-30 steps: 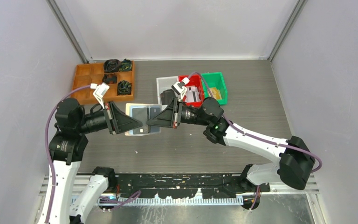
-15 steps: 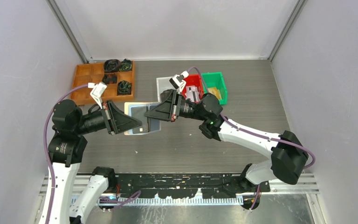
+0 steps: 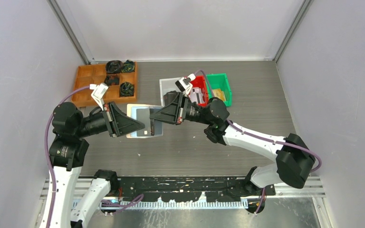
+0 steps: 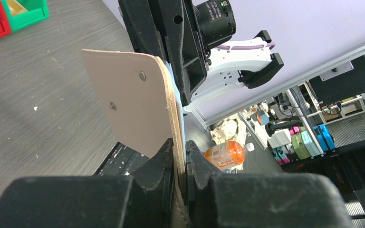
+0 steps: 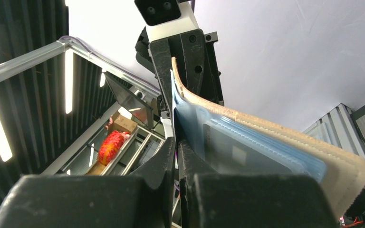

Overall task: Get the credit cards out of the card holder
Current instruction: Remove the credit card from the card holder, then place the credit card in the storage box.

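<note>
Mid-frame, above the counter, our left end effector pinches the card holder by its tan cover. Our right end effector pinches the dark credit card's edge. We should draw the credit card straight out.

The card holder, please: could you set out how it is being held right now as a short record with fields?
card holder: open, held in the left hand
left hand: shut on the tan cover
right hand: shut on the dark credit card's edge
credit card: dark, in a pocket, not yet out
behind: wooden tray, red bin, green bin
</note>
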Robot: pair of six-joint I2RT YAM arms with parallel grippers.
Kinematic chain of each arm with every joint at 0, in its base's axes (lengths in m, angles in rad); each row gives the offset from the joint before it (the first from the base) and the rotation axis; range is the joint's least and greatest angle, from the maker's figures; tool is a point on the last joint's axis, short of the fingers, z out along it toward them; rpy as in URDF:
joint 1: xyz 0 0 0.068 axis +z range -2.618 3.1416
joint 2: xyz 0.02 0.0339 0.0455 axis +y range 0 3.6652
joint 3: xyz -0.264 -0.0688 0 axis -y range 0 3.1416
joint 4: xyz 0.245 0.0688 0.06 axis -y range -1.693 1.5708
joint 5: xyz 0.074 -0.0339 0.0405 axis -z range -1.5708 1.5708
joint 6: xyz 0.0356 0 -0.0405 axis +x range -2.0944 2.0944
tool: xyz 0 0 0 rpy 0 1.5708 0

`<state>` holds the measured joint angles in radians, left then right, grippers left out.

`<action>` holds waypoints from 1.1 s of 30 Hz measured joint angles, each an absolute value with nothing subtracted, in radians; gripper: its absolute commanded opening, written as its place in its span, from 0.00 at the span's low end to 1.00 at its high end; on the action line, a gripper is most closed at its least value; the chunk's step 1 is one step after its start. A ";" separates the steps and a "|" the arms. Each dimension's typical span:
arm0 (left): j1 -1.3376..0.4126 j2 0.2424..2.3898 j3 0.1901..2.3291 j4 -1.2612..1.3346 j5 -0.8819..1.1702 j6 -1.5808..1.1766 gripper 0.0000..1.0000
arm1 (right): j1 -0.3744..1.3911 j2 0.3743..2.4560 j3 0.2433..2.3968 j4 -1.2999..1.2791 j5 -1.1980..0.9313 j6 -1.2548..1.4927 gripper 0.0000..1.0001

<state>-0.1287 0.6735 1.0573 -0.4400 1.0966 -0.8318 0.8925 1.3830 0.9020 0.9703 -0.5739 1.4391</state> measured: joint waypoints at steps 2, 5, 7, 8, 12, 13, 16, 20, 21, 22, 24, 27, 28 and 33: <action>-0.129 0.673 1.056 -0.432 1.097 -0.848 0.08 | 0.892 1.372 0.891 0.977 -0.568 1.440 0.12; -0.129 0.674 1.056 -0.416 1.097 -0.865 0.04 | 0.890 1.364 0.883 0.994 -0.561 1.444 0.10; -0.129 0.674 1.056 -0.408 1.097 -0.875 0.01 | 0.890 1.363 0.882 0.999 -0.559 1.445 0.05; -0.129 0.674 1.056 -0.405 1.098 -0.879 0.00 | 0.890 1.362 0.882 1.001 -0.559 1.446 0.04; -0.129 0.674 1.056 -0.400 1.098 -0.883 0.00 | 0.882 1.349 0.869 1.001 -0.559 1.447 0.01; -0.129 0.674 1.056 -0.401 1.097 -0.880 0.00 | 0.873 1.338 0.861 0.997 -0.563 1.446 0.01; -0.129 0.674 1.056 -0.405 1.090 -0.851 0.00 | 0.824 1.283 0.835 0.949 -0.583 1.439 0.01; -0.129 0.674 1.056 -0.429 1.082 -0.806 0.00 | 0.719 1.174 0.840 0.786 -0.624 1.382 0.01; -0.129 0.674 1.056 -0.433 1.082 -0.799 0.00 | 0.688 1.149 0.853 0.730 -0.633 1.357 0.01; -0.129 0.674 1.056 -0.439 1.082 -0.791 0.00 | 0.658 1.130 0.872 0.673 -0.643 1.332 0.01; -0.129 0.673 1.056 -0.448 1.082 -0.776 0.00 | 0.607 1.114 0.917 0.567 -0.658 1.275 0.01; -0.129 0.672 1.058 -0.458 1.090 -0.758 0.00 | 0.543 1.129 1.019 0.355 -0.661 1.142 0.01; -0.129 0.671 1.058 -0.461 1.096 -0.754 0.00 | 0.530 1.147 1.056 0.285 -0.655 1.090 0.01; -0.129 0.651 1.061 -0.465 1.120 -0.737 0.00 | 0.515 1.320 1.214 0.029 -0.612 0.876 0.01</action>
<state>-0.1287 0.6510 1.0611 -0.4648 1.1198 -0.7372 0.5148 1.3201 1.2137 0.0288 -0.6125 0.8757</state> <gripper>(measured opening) 0.079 0.045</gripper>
